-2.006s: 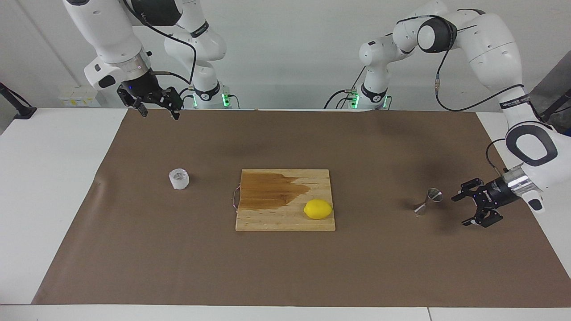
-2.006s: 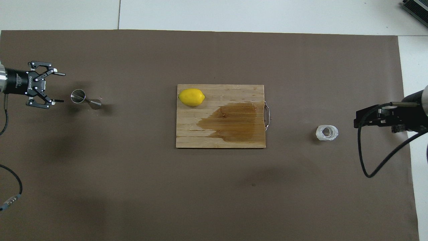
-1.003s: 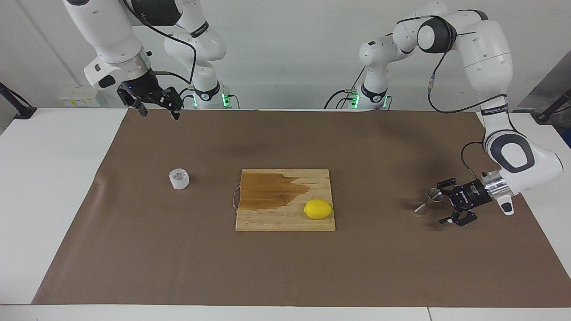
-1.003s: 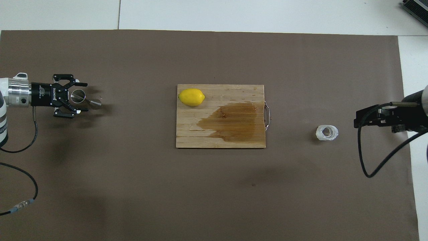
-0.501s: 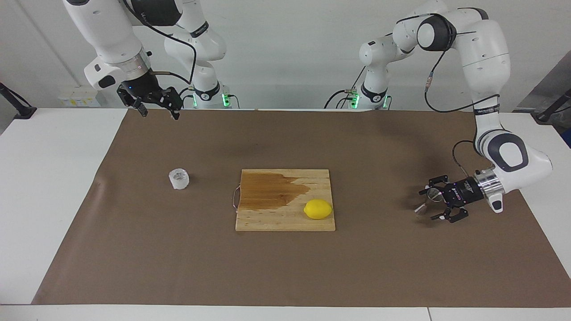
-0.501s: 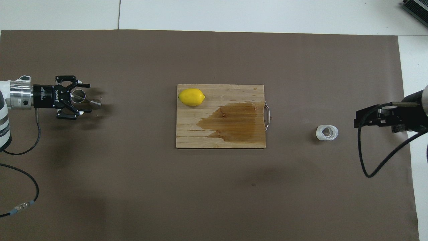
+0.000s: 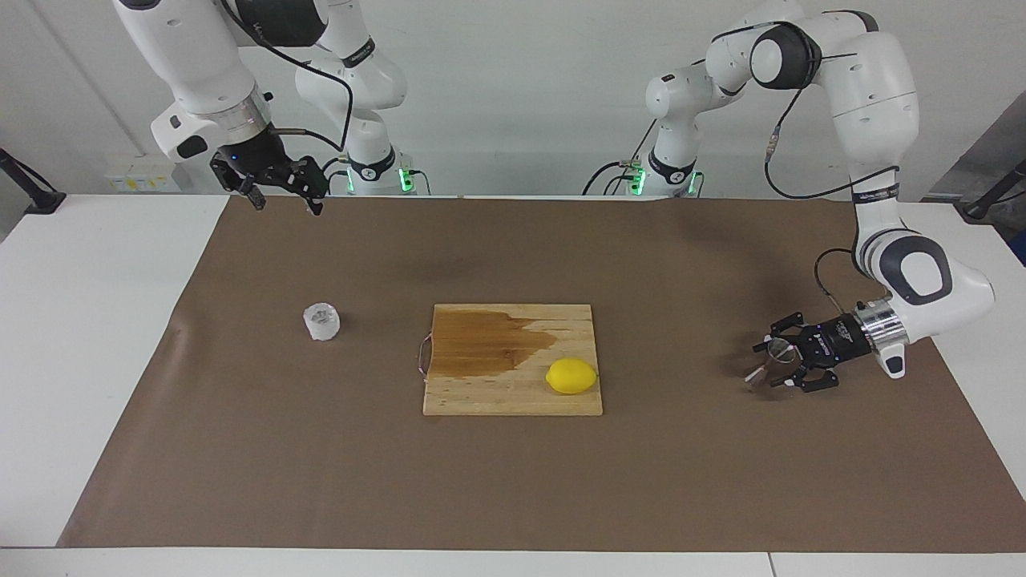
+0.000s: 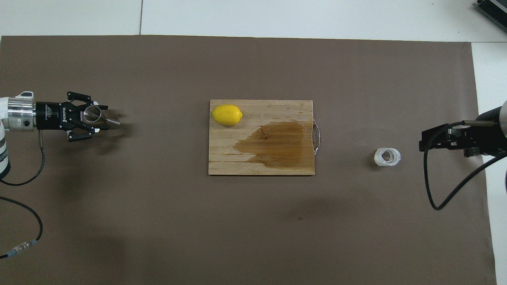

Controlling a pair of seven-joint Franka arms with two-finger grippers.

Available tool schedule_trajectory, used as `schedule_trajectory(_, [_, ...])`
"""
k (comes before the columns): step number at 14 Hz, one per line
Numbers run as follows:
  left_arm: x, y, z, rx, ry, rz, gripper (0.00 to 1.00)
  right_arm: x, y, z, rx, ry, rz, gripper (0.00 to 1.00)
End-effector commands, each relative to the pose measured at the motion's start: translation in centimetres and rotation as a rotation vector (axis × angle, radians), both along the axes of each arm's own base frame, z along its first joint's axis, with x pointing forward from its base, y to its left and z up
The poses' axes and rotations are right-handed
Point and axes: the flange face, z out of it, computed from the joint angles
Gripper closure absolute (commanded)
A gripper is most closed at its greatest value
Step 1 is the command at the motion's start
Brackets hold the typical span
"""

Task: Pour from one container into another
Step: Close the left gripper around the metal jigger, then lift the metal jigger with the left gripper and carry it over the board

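I see the steel jigger (image 7: 768, 359) standing on the brown mat (image 7: 513, 481) toward the left arm's end of the table, well apart from the cutting board (image 7: 513, 393). My left gripper (image 7: 769, 365) is low at the jigger, reaching in sideways, with one finger on either side of its upper cone; in the overhead view the fingers (image 8: 102, 107) sit right against the rim. I cannot tell whether they are pinching it firmly or only bracketing it, so I will not call it a grip. The jigger looks upright and down on the mat.

The glass cup (image 7: 321, 322) stands on the mat toward the right arm's end, beside the board's handle end with a gap between them, untouched. From above its open mouth (image 8: 387, 156) faces up.

My right gripper (image 7: 284, 204) waits high over the mat, toward its own end, jaws spread and holding nothing.

The cutting board lies in the middle of the mat, with a dark wet-looking stain (image 7: 489, 336) across the half nearer the robots. A lemon (image 7: 571, 376) rests on the board's corner farthest from the robots, toward the left arm's end.
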Motion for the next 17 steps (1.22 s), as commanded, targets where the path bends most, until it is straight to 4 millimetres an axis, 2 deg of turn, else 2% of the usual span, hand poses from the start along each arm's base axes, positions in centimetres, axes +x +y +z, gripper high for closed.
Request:
schedule_trajectory(1, [-1.0, 0.4, 0.6, -0.027, 0.012, 0.015, 0.65, -0.2, -0.4, 0.0, -0.001, 0.006, 0.022, 0.0])
schedule_trajectory(3, [-1.0, 0.4, 0.8, -0.03, 0.012, 0.013, 0.79, -0.2, -0.4, 0.0, -0.001, 0.006, 0.022, 0.0])
schedule_trajectory(5, [-0.8, 0.3, 1.1, -0.038, 0.012, 0.014, 0.89, -0.2, -0.4, 0.0, -0.001, 0.006, 0.022, 0.0])
schedule_trajectory(6, [-0.8, 0.2, 1.2, -0.049, 0.01, 0.017, 0.99, -0.2, -0.3, 0.0, -0.001, 0.006, 0.023, 0.0])
schedule_trajectory(9, [-0.6, -0.1, 2.2, -0.058, -0.001, 0.019, 0.99, -0.2, -0.4, 0.0, -0.001, 0.006, 0.022, 0.0])
schedule_trajectory(12, [-0.3, -1.7, 4.6, -0.075, -0.007, 0.017, 1.0, -0.2, -0.4, 0.0, -0.001, 0.006, 0.022, 0.0])
schedule_trajectory(15, [0.1, -4.3, 6.4, -0.113, -0.024, 0.011, 1.0, -0.2, -0.5, 0.0, -0.001, 0.006, 0.02, 0.0])
schedule_trajectory(17, [0.3, -6.4, 6.9, -0.161, -0.026, -0.004, 1.0, -0.2, -0.5, 0.0, -0.001, 0.006, 0.02, 0.0])
